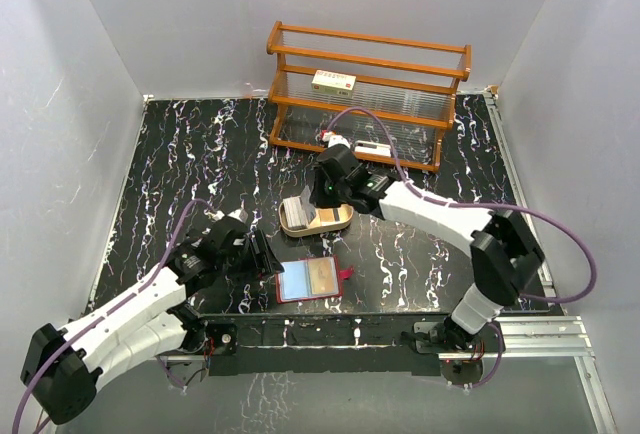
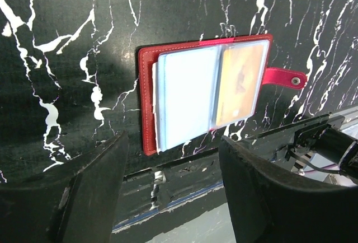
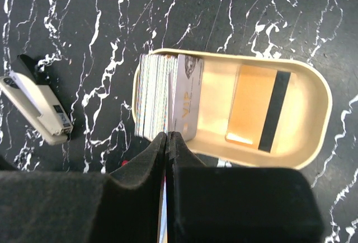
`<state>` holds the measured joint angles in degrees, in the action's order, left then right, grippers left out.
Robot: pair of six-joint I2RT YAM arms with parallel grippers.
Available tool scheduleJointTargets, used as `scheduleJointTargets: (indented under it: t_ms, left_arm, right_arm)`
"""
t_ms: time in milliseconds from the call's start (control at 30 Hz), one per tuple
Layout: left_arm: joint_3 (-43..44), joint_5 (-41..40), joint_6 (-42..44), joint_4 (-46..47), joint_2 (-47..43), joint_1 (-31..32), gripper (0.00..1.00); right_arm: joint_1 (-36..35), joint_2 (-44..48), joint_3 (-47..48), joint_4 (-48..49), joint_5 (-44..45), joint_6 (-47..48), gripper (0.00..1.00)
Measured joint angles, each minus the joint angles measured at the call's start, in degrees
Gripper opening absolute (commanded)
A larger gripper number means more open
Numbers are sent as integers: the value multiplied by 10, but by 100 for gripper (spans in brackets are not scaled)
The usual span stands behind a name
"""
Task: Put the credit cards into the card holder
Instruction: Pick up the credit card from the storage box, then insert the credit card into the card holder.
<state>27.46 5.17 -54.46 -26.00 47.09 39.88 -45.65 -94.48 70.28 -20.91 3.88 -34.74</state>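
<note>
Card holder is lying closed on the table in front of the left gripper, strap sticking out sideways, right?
Not closed: the card holder lies open, clear pockets up, in the left wrist view. It is on the table before the left gripper, strap out sideways.

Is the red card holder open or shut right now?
Open. The card holder lies spread flat on the table, its clear pockets facing up and its snap strap sticking out unfastened.

Wooden rack [image 1: 368, 94] with white box [image 1: 334, 80] at back; tan oval tray [image 3: 215, 108] mid-table; beige stapler [image 3: 36, 108] near.
</note>
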Motion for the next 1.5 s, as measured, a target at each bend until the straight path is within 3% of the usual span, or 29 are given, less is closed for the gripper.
scheduleJointTargets:
  t_ms: [400,700,1067,1500]
  left_arm:
    - [-42,24,-21,20,20,0,56]
    - [-50,30,-27,34,46,0,55]
    - [-62,36,-28,73,82,0,41]
    - [-73,45,-28,109,95,0,25]
  right_arm:
    - [0,149,-101,-15,-25,-19,0]
    - [-30,244,-222,13,-87,-92,0]
    - [-95,237,-284,74,-98,-151,0]
    - [-106,193,-327,124,-82,-167,0]
